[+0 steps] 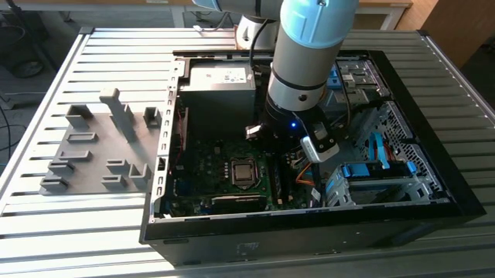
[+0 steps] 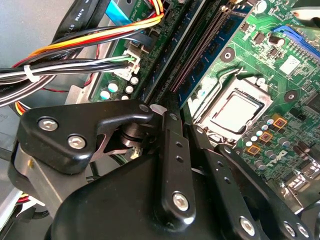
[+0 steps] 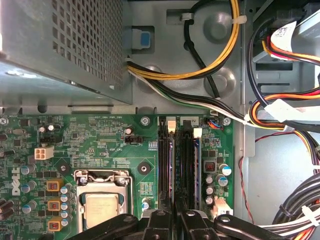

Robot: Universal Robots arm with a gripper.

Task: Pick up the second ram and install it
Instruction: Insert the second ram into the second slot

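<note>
i have the arm [image 1: 305, 58] reaching down into the open computer case [image 1: 433, 191] that lies on the slatted tabletop [image 1: 93, 226], with the end effector [image 3: 170, 220] low over the memory slots [image 3: 175, 165] beside the processor socket [image 3: 102, 200] on the green board [image 3: 90, 140]. i judge this to be the install step, not the pickup: the grey holder [image 1: 101, 150] out on the tabletop, at the exterior view's left, shows no stick in it. the fingers [image 2: 175, 165] sit close together, and in both wrist views a thin blue-edged strip runs in line with the slots straight out from them, which i take to be the second ram [image 3: 171, 165], but i cannot tell whether the end effector is clamped on it or closed above it. seating calls for the stick square to its slot and pressed evenly. the tips and the slot latches [image 3: 171, 125] nearest them are hidden behind the black linkage [image 2: 100, 135], so how far the stick is seated is unclear.
</note>
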